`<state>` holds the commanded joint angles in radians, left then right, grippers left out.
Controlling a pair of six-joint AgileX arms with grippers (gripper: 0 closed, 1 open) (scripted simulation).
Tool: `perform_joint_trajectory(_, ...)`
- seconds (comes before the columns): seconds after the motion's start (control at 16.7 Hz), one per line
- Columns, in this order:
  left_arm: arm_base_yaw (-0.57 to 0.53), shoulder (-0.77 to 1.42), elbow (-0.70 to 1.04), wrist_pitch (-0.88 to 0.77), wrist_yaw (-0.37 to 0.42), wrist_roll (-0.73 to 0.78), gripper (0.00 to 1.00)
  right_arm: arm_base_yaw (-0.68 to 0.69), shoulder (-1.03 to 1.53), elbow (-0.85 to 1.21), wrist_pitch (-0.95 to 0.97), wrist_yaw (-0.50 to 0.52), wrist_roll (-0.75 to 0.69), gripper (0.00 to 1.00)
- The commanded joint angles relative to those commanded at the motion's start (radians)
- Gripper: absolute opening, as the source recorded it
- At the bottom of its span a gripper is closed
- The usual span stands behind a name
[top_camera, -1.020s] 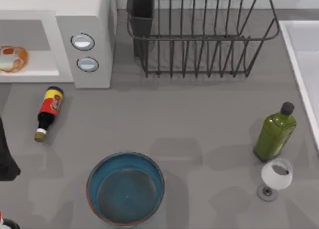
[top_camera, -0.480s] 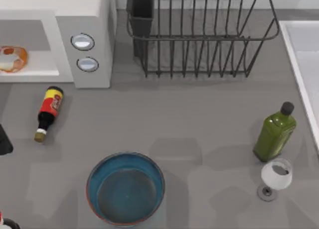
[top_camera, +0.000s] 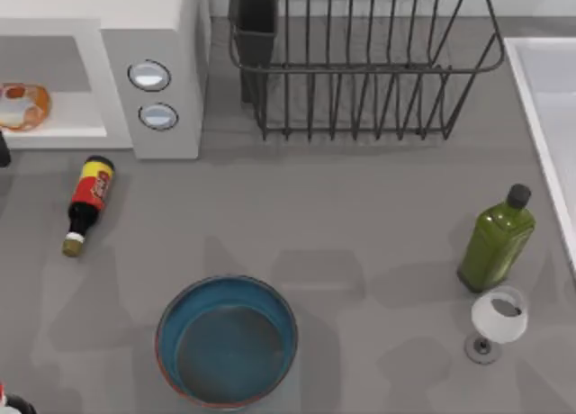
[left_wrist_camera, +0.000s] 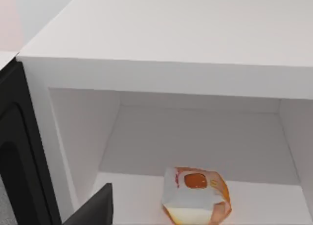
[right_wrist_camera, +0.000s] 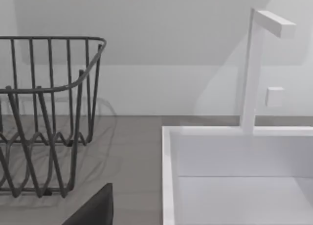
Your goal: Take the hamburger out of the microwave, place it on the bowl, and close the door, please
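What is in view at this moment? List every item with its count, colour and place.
hamburger: 1, white and orange, inside the open microwave
microwave: 1, white, far left
bowl: 1, blue, orange rim, near centre-left
sauce bottle: 1, dark, red-yellow label, lying before the microwave
dish rack: 1, dark wire, far centre
oil bottle: 1, green, right
wine glass: 1, clear, near the oil bottle
sink: 1, white, right edge
left hand: dark, facing the microwave opening

Hamburger [top_camera: 20,106] inside the microwave [top_camera: 135,36] at the table's far left, dish rack [top_camera: 360,63] to its right, bowl [top_camera: 227,340] near the front, lying bottle [top_camera: 85,204] between microwave and bowl.
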<state>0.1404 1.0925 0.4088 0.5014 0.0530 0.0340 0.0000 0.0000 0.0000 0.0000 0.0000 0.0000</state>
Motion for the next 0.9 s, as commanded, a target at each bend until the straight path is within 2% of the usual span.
perform_joint_trajectory(0.54, 0.069, 0.901, 0.337, 0.426, 0.062, 0.028, 1.0, 0.0, 0.0, 0.0, 0.0, 0.0, 0.0, 1.0)
perform_joint_trajectory(0.9, 0.045, 1.291, 0.487, 0.625, 0.109, 0.038, 1.0, 0.0, 0.0, 0.0, 0.0, 0.0, 0.0, 1.0)
